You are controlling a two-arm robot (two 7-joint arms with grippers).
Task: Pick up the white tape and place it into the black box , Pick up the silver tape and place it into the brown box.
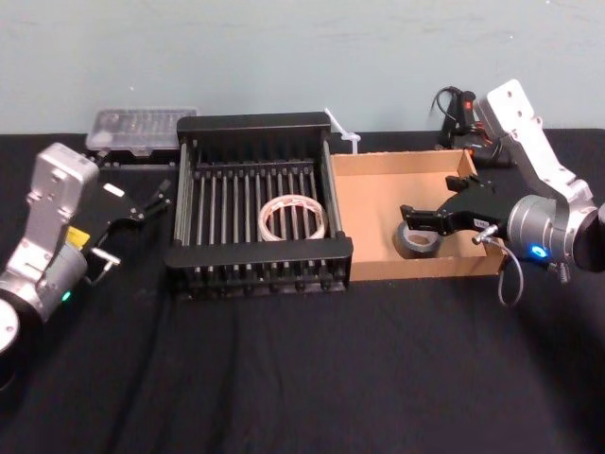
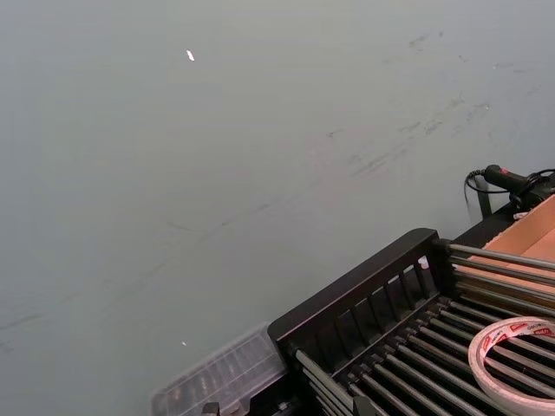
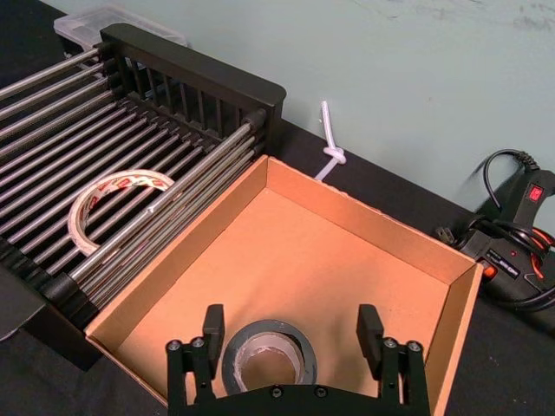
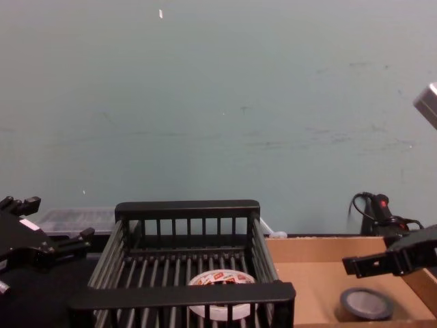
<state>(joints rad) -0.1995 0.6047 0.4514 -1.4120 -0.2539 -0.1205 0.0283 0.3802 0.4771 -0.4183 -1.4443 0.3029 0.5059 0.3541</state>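
The white tape (image 1: 292, 216) lies flat on the barred bottom of the black box (image 1: 257, 122); it also shows in the chest view (image 4: 220, 281) and both wrist views (image 2: 512, 347) (image 3: 113, 201). Flat on the floor of the brown box (image 1: 378, 194), near its front wall, lies the silver tape (image 1: 416, 239) (image 4: 366, 303). My right gripper (image 3: 291, 322) hovers just above the silver tape (image 3: 267, 360), open, with a finger on either side and clear of the roll. My left gripper (image 1: 142, 203) is parked open to the left of the black box.
A clear plastic case (image 1: 142, 128) sits behind the black box's left corner. A black and red tool with cables (image 1: 458, 113) lies behind the brown box (image 3: 364, 225), and a white knotted strip (image 3: 332, 154) is by the wall. Black cloth covers the table.
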